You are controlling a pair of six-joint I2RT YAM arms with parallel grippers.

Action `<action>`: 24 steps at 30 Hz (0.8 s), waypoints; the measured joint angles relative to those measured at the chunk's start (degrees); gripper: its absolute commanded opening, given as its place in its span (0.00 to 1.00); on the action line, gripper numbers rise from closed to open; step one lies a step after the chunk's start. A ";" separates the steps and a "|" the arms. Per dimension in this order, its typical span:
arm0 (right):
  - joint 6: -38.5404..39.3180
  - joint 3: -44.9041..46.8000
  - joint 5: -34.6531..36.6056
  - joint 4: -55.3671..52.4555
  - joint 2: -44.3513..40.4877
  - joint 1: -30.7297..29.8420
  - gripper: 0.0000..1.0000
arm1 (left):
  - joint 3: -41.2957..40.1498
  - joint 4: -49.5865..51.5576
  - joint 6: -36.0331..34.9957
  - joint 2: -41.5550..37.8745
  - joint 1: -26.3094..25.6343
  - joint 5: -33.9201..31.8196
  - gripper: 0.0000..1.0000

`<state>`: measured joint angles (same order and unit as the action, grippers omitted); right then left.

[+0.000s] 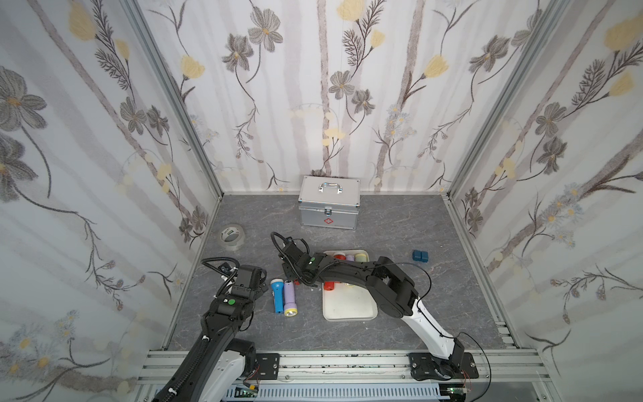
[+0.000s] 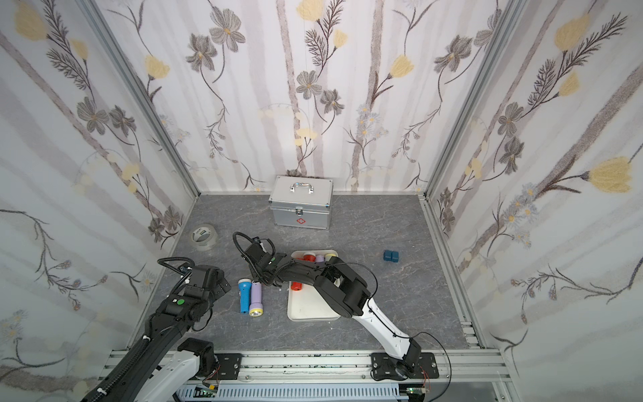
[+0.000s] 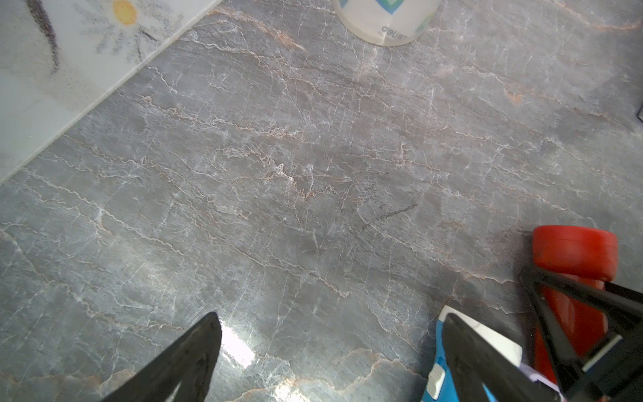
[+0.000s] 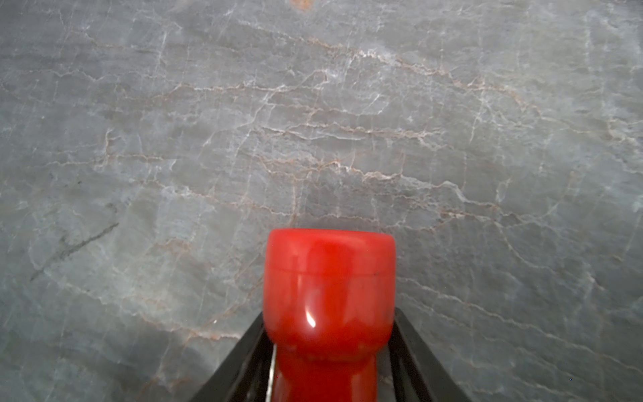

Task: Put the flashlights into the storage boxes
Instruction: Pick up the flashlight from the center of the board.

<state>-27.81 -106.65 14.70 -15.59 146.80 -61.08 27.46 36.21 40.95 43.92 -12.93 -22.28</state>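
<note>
Barely legible, print on tape roll point(image 3: 386, 21); right pincer point(image 4: 327, 316) clamped on red flashlight point(image 4: 328, 278), left pincer point(image 3: 330, 315) spread apart over desk point(image 3: 278, 174).

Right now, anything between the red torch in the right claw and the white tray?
Nothing visible; the right arm hides part of the gap. The red plastic flashlight in the right claw is beside the shallow white plastic tray; a second red flashlight lies just inside it.

in both top views the right arm point(image 1: 351, 275) hid the middle of the white tray point(image 1: 348, 309); the torches point(image 1: 349, 258) lying there showed their ends only. the right claw point(image 4: 328, 322) and its red torch point(image 4: 328, 296) ran off the wrist picture's edge. the tape roll point(image 3: 382, 21) and the blue torch point(image 3: 440, 348) were cropped in the left wrist view.
</note>
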 measured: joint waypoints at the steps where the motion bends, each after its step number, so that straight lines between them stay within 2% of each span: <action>1: -0.13 -0.17 0.17 -0.15 0.09 0.11 0.49 | 0.00 0.00 0.00 0.00 0.00 0.00 1.00; 8: -2.67 -0.26 0.15 -3.04 -1.20 1.20 0.42 | 0.00 -0.02 0.00 0.26 0.02 0.00 1.00; 14: -5.25 1.60 -0.13 -3.85 -7.82 3.04 0.39 | 0.00 -0.04 0.00 0.26 0.02 0.00 1.00; 19: -7.17 7.58 -1.31 -1.81 -15.69 4.35 0.38 | 0.00 -0.07 -0.02 0.26 0.02 0.02 1.00; 24: -9.75 20.26 -2.27 2.16 -26.69 5.31 0.38 | 0.00 -0.37 -0.02 0.26 0.02 0.02 1.00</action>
<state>-37.56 -86.39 12.43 -13.43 120.11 -55.77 27.46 35.83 40.93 44.18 -12.91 -22.26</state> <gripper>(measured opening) 0.385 0.997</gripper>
